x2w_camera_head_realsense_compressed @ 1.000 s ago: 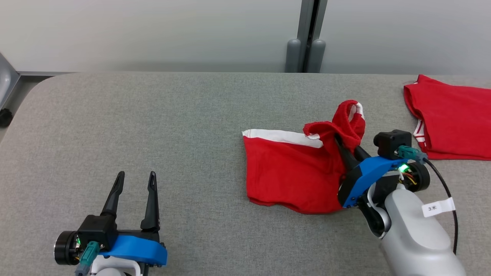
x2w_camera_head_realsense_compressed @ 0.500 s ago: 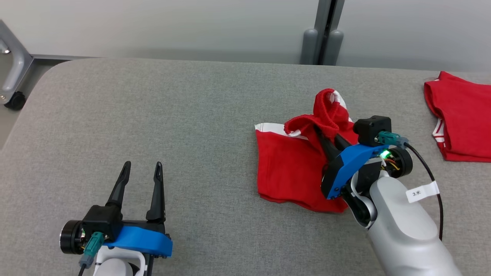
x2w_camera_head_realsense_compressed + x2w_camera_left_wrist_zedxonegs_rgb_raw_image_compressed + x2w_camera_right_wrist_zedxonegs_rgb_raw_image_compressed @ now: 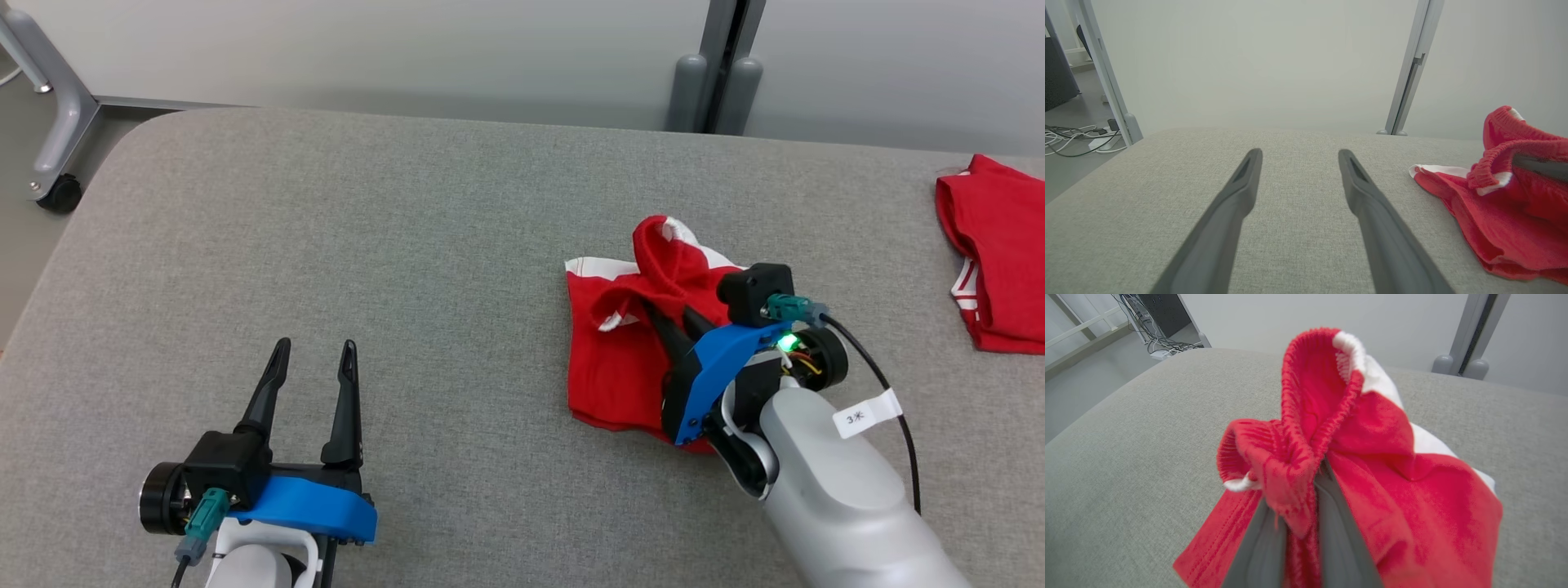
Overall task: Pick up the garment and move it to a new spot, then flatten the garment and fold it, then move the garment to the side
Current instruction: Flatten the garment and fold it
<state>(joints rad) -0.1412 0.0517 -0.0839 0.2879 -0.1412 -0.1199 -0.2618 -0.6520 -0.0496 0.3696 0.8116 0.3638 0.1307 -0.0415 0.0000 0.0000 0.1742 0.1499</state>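
While the red garment point(image 3: 612, 371) is being clamped at its waistband by the right pincer point(image 3: 668, 317), its hem lying on the grey surface point(image 3: 392, 245), the left pincer point(image 3: 317, 353) is being held spread wide, empty, well apart

Bright even indoor light, soft faint shadows, wide-angle wrist distortion

Three views of one grey desk point(image 3: 326, 245).
The head view looks down from above, with the wall point(image 3: 408, 49) along its top edge. The left wrist view sits low, facing along the desk toward that wall. The right wrist view is close against the red garment point(image 3: 1392, 490), also seen at the left wrist view's right edge.
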